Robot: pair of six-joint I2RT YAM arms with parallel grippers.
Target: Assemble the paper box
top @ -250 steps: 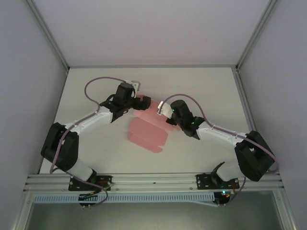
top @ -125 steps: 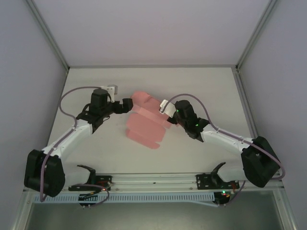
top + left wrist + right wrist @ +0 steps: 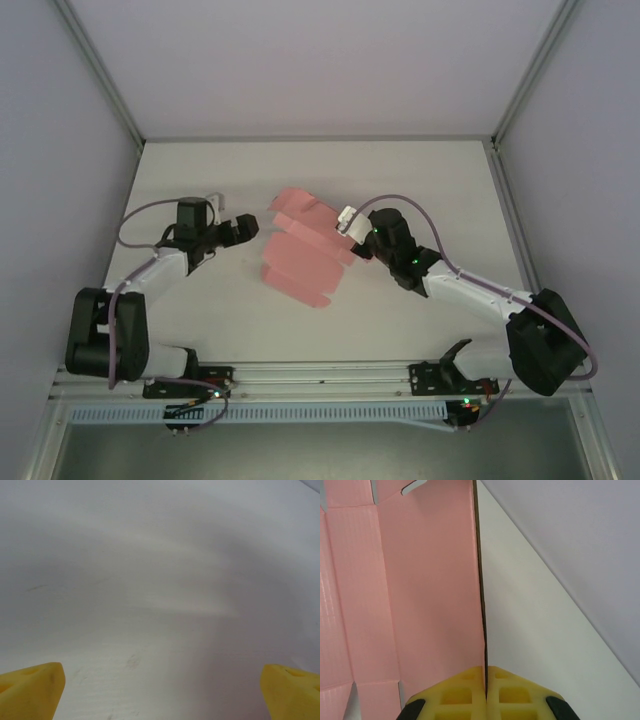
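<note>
Mid-bench, seen from the top camera: the box point(image 3: 300, 262), a pale pink die-cut card, opened out with its flaps and creases showing, not yet folded up. Its long axis runs from the far edge toward the near edge, tilted a little. White bench point(image 3: 430, 180) lies bare all round it.

Right gripper point(image 3: 352, 236) sits at the card's right side, toward its far end. On the right wrist camera the right gripper point(image 3: 486, 692) has its yellow pads point(image 3: 457, 695) pressed together on the card's edge. From there the box point(image 3: 420, 580) runs away as a thin dark line, pink face spread to the left of it, bare bench point(image 3: 530, 645) to the right. Creases and a small cut slot show near the far end. I cannot tell how far the clamped side is lifted off the surface.

Left gripper point(image 3: 250, 228) points at the card's left side from just beside it, not touching. On the left wrist camera the left gripper point(image 3: 161, 692) is spread wide, one yellow fingertip point(image 3: 30, 692) in each lower corner, nothing between them but white bench point(image 3: 160, 580). The left arm's elbow is folded back toward the near left corner.
</note>
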